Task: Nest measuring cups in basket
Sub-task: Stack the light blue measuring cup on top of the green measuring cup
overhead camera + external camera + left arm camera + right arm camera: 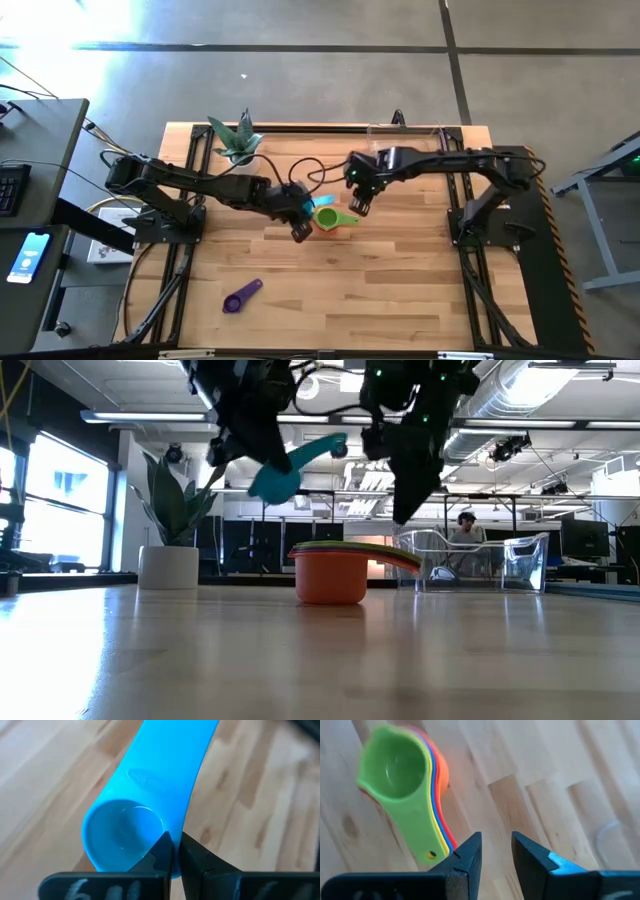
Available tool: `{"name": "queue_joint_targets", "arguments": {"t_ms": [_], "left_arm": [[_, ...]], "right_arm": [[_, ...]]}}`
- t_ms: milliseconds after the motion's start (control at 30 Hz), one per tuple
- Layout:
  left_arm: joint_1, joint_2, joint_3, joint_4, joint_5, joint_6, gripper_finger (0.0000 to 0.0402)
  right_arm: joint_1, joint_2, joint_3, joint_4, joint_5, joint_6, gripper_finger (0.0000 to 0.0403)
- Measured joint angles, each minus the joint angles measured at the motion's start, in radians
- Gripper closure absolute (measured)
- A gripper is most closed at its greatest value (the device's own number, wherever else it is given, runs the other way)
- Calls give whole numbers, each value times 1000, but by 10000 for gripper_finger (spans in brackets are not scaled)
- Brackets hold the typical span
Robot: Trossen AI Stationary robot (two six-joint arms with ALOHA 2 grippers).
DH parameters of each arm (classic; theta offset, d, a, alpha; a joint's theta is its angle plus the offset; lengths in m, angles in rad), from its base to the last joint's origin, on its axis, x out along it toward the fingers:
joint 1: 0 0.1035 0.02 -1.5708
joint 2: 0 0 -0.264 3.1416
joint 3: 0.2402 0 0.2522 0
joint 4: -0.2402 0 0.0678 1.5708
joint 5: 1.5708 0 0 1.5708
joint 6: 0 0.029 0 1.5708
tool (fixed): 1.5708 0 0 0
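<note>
Left gripper (301, 222) above mid-table, fingers (165, 851) pinched on the rim of the teal cup (135, 815), held clear of the wood, bowl down and handle angled up in the low view. Just beside it, nested stack of cups (333, 216) resting on the table (400, 290): green cup (395, 767) on top, then yellow, blue and red edges, orange cup (331, 578) outermost at the bottom. Right gripper (360, 202) hovering near the stack, fingers (467, 857) slightly spread, holding nothing. Purple cup (242, 296) lying alone nearer the front edge, well apart from the rest. Clear basket (405, 136) at the far edge, behind the right arm. Potted plant (235, 140) at the far left
</note>
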Motion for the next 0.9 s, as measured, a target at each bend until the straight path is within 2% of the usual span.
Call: {"name": "queue_joint_targets", "arguments": {"t_ms": [267, 567, 733, 900], "left_arm": [[28, 0, 0, 201, 8, 143, 392], [94, 0, 0, 201, 9, 164, 392], [94, 6, 0, 214, 18, 167, 392], [92, 78, 0, 281, 62, 185, 392]], "right_arm": [[0, -145, 0, -18, 96, 172, 304], [0, -272, 0, -63, 281, 276, 304], [0, -283, 0, -79, 304, 303, 304], [0, -280, 0, -80, 304, 304, 304]]}}
